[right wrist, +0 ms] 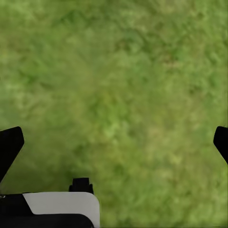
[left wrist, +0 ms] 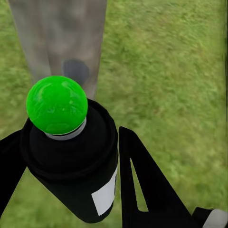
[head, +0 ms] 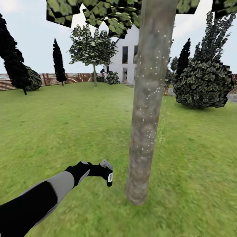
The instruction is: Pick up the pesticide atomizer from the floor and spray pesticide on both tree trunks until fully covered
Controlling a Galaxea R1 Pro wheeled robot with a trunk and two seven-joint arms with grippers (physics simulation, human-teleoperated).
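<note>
Lawn (head: pixel 65 118) is being viewed from the head camera, running back to a slat fence (head: pixel 49 79) and a white house (head: pixel 126 56); a dark bush (head: pixel 202 82) is standing at the right.

Near trunk (head: pixel 148 98) is rising just ahead, right of centre. White specks of pesticide (head: pixel 152 89) are being seen scattered over its middle and upper bark, thin and patchy; the lowest stretch is looking bare. A second tree (head: pixel 93 49) is standing far back by the fence, well apart.

Left gripper (head: pixel 106 171) is being held low, near the trunk's base and just left of it. Its fingers are clamped on the atomizer (left wrist: pixel 71 156), whose green cap (left wrist: pixel 57 104) is being pointed at the trunk (left wrist: pixel 59 42) in the left wrist view.

Right gripper (right wrist: pixel 114 142) is hanging over bare grass with fingers spread apart, nothing between them.

Step judged in hand: spraying of the first trunk, partly done. Next move is judged to call for the nozzle being kept aimed at the bark and swept over unspecked patches, low part included; the far tree is not yet being treated.
</note>
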